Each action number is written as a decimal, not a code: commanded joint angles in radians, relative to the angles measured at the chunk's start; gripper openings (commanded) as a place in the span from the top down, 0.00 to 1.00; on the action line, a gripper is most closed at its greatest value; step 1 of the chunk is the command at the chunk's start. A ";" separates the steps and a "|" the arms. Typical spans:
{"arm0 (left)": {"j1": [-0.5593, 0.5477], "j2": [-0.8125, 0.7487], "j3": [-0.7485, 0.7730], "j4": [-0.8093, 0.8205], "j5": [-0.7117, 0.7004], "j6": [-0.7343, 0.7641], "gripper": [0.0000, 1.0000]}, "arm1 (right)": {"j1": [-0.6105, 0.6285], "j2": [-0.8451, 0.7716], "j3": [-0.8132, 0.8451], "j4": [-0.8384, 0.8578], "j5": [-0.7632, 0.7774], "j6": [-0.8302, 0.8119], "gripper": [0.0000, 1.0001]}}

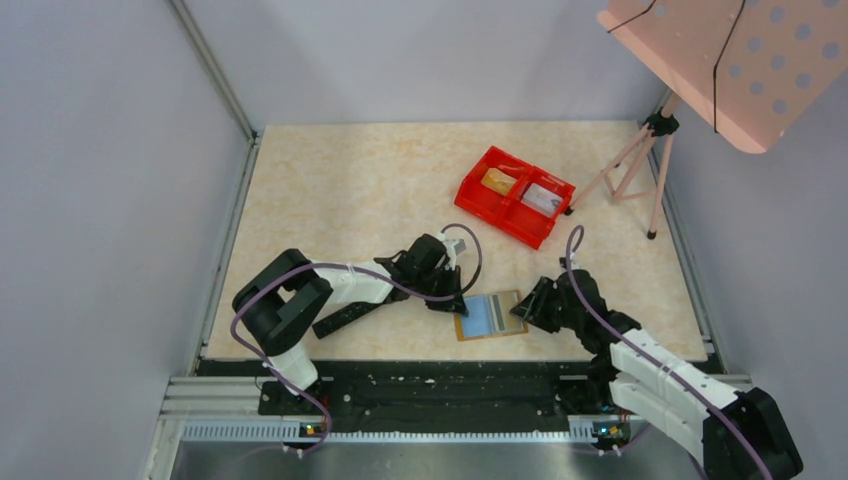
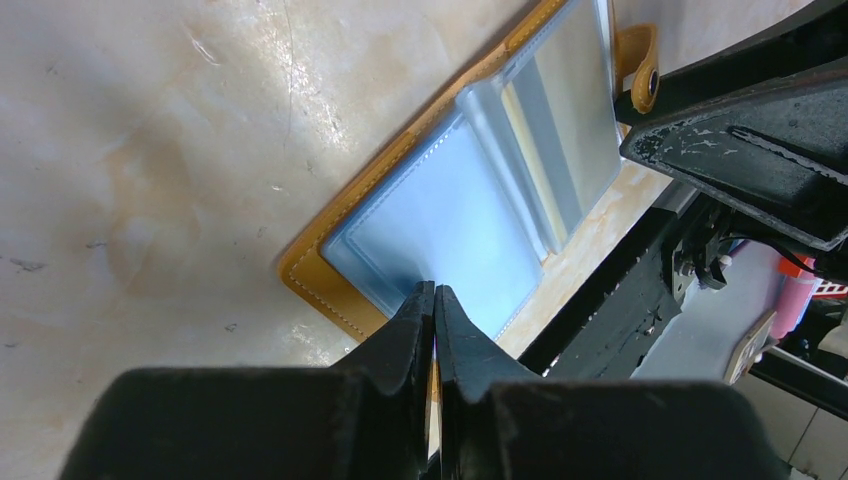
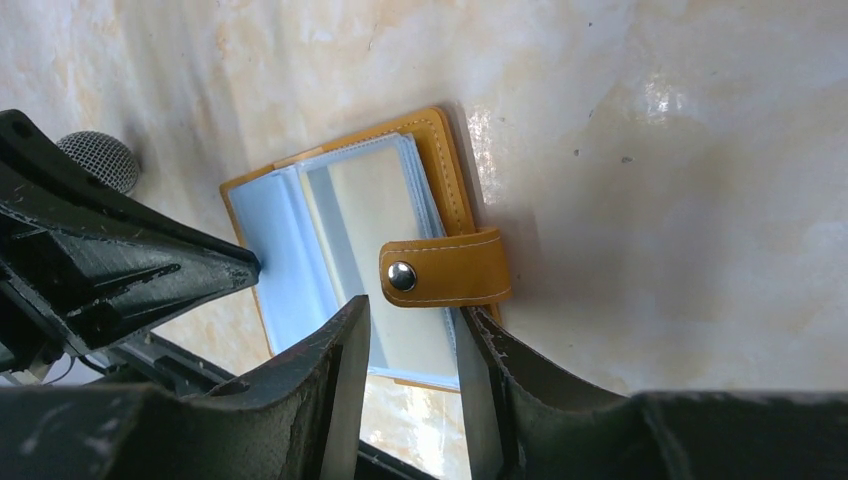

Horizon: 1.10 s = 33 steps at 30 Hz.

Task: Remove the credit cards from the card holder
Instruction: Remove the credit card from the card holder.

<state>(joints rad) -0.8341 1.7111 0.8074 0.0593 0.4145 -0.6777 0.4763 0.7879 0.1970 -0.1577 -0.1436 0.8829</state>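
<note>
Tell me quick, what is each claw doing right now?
Left gripper: shut, tips at the card holder's edge; whether it pinches anything cannot be told.
Right gripper: open, fingers either side of the snap tab.

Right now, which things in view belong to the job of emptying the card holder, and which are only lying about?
Job in hand: card holder; yellow-gold card and grey card, both in the red tray; left gripper; right gripper.
Lying about: pink perforated board; tripod under it.
</note>
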 commanded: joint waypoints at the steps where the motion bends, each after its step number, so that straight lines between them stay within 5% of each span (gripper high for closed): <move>1: -0.004 0.030 -0.023 -0.003 -0.020 0.031 0.92 | 0.012 0.020 0.047 -0.018 0.046 -0.021 0.62; 33: -0.003 0.027 -0.043 0.013 -0.007 0.020 0.92 | 0.012 0.004 0.032 0.140 -0.156 -0.013 0.73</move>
<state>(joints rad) -0.8326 1.7195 0.7933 0.0986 0.4301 -0.6781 0.4778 0.8215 0.2184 -0.0864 -0.2371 0.8577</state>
